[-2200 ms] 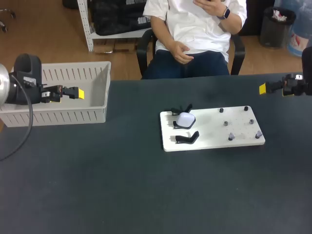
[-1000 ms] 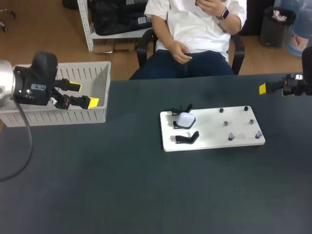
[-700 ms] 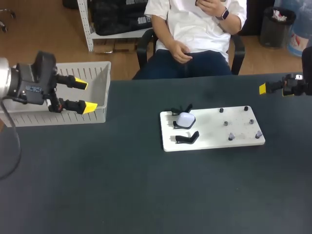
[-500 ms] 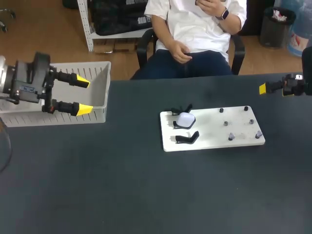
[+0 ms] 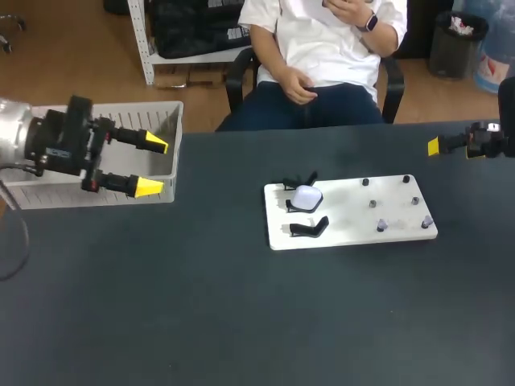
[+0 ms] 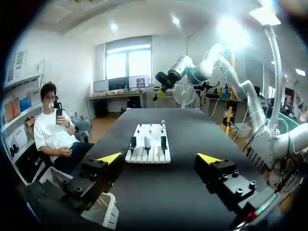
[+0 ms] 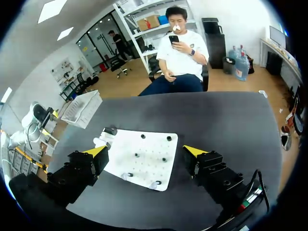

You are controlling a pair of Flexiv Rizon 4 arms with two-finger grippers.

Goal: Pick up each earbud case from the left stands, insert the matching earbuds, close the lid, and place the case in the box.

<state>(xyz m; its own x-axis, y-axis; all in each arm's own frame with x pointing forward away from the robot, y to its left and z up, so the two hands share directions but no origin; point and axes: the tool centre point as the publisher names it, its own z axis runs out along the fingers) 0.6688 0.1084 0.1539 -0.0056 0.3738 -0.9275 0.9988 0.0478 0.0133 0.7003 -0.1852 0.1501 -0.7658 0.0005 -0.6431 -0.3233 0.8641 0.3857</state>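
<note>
The left pincer [image 5: 151, 166] stands wide, its two yellow-tipped fingers well apart with nothing between them. It hangs in the air at the corner of the box [image 5: 56, 198] nearest the board. In the head view one tip shows over the box's inside, by the side wall, and the other shows in front of its front wall. In the left wrist view a corner of the box shows under one finger. Straight ahead of this pincer, across a broad stretch of dark desk [image 5: 241, 322], lies the white board [image 5: 346, 223].

The end of the board facing the pincer carries three black stands [image 5: 310, 228] in a row. The white earbud case [image 5: 306, 197] sits on the middle one, between the other two. Beyond them, on the board's further half, small dark pegs [image 5: 372, 203] stand apart from one another. What is on them is too small to tell.

The right pincer [image 7: 144, 150] is also spread wide and holds nothing. It hangs by the desk's right edge, near the back edge, well apart from the board, with bare desk top between. In its wrist view the board lies ahead of and below it, framed by the two fingers. The case is at the board's far end, and the box is well beyond that, by the desk's far corner.
</note>
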